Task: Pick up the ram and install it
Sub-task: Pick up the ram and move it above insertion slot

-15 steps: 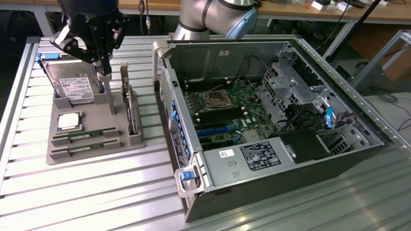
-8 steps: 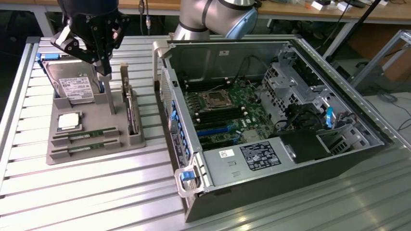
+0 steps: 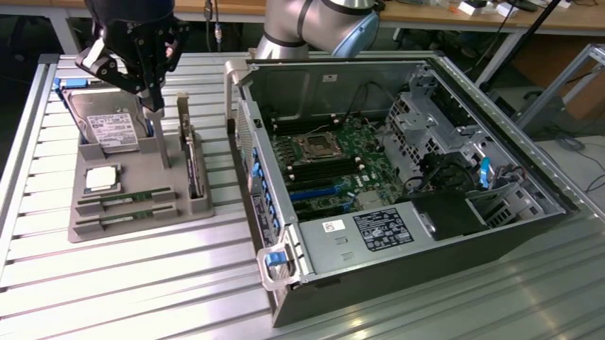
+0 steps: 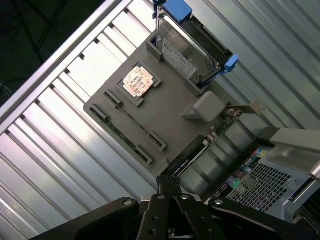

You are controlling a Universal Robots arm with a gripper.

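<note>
A grey tray (image 3: 142, 168) holds a hard drive (image 3: 112, 131) and a processor chip (image 3: 102, 178). An open computer case (image 3: 312, 85) lies beside it.

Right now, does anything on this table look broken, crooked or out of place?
Nothing stands out. Both ram sticks lie straight in their slots on the gray tray, the hard drive and processor rest in theirs, and the open computer case looks undamaged. The shut gripper hangs above the tray, empty.

Arm (image 3: 317, 25) cut off at top edge; HDD (image 3: 81, 106) partly behind claw (image 3: 153, 106); its label (image 3: 109, 129) txt unreadable.
</note>
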